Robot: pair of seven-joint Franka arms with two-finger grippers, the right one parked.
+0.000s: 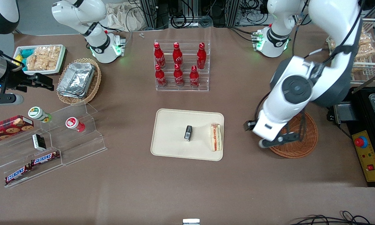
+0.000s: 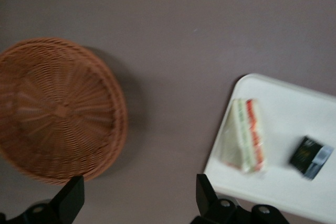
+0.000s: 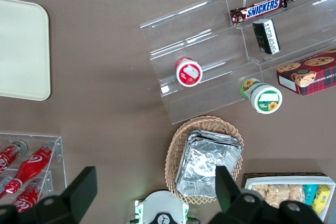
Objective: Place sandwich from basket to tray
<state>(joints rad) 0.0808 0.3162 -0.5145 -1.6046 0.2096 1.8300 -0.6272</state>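
Note:
The sandwich [image 1: 215, 137] [image 2: 244, 137] lies on the cream tray [image 1: 171, 125] [image 2: 294, 103], at the tray's edge nearest the working arm, its orange-red stripe showing. The reddish-brown wicker basket [image 1: 296, 147] [image 2: 58, 108] stands beside the tray toward the working arm's end of the table and holds nothing. My left gripper [image 1: 270, 140] [image 2: 139, 200] hangs open and holds nothing, above the bare table between basket and tray, partly over the basket's rim in the front view.
A small black packet [image 1: 188, 133] [image 2: 311, 157] lies in the middle of the tray. A clear rack of red bottles [image 1: 181, 65] stands farther from the front camera than the tray. Acrylic snack shelves [image 1: 50, 147] and a tan basket of foil containers [image 1: 78, 79] are toward the parked arm's end.

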